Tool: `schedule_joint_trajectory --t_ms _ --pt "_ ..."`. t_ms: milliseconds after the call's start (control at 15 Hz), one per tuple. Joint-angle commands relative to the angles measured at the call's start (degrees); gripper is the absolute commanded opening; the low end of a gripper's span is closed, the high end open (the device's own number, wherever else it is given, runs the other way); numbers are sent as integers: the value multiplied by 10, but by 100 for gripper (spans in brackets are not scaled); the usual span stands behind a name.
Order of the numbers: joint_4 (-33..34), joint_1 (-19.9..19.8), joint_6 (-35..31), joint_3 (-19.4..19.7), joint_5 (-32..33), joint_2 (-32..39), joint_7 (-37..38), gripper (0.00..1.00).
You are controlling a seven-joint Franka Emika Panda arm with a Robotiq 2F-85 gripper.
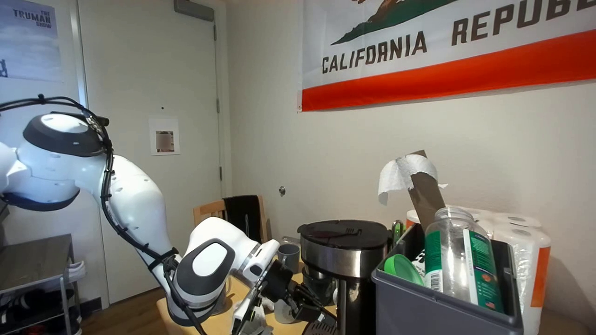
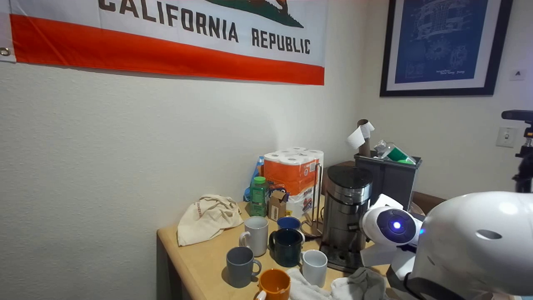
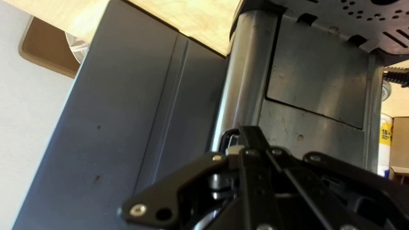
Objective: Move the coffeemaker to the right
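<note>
- The coffeemaker is standing upright on the pale table, just beside the dark grey bin; its silver band is catching the light.
- The gripper is pointing at the coffeemaker's steel body from close up. Its fingers are sitting pressed together, and I'm not managing to tell whether they are touching the metal.
- The white robot arm is slanting down toward the coffeemaker, a black cable running along it.
- In the bin at the coffeemaker's side, a clear jar is showing its green label, and a cardboard tube is tilting, torn white paper drooping from its top.
- A white mug is sitting just beside the coffeemaker's base, and a grey cloth is lying crumpled near it.
- The dark green mug and blue mug are standing near the coffeemaker; the orange mug, tall pale mug and grey mug are standing farther from it.
- A pack of paper rolls is standing near the coffeemaker, toward the wall.
- A green bottle is resting farther from the coffeemaker, and a cream cloth bag is slumping well apart from it.
- A California flag is hanging on the wall, higher than the coffeemaker.
- A chair is standing well apart from the coffeemaker, a black cloth hanging over its back.
</note>
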State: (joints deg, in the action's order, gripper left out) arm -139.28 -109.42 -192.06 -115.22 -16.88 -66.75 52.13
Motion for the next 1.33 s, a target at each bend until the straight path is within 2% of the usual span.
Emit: schedule_joint_trajectory --t_ms 0,800,1267 --pt "20 -21 13 -6 -15 -19 -7 0" --pt "-15 -18 0 -15 24 77 -62 0" --pt "-61 -32 -15 -15 83 223 -189 0"
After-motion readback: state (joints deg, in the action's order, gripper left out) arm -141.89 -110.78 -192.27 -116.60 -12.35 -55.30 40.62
